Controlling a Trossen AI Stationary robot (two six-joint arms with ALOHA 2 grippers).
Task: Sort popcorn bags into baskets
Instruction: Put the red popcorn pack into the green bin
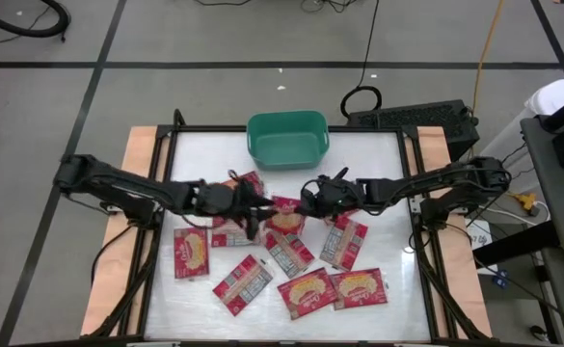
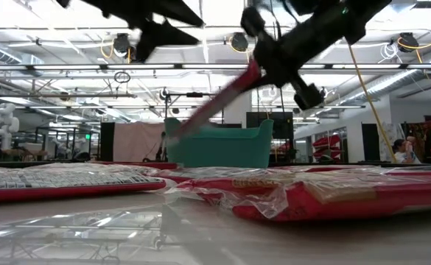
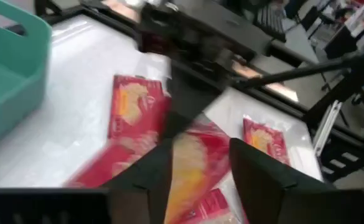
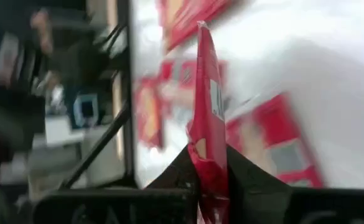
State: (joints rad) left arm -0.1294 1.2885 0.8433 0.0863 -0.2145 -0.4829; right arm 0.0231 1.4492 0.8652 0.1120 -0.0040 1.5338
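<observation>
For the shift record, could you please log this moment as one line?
right gripper: shut on popcorn bag, lifted | left gripper: open, empty, above bags | basket: empty

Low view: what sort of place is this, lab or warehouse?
Probably a robotics lab in an open industrial hall: exposed ceiling trusses with spotlights, a white humanoid robot at the far side, and a person seated at a workstation.

Packets point(image 1: 301, 280) crowd table front; basket point(image 1: 287, 138) top clear.
</observation>
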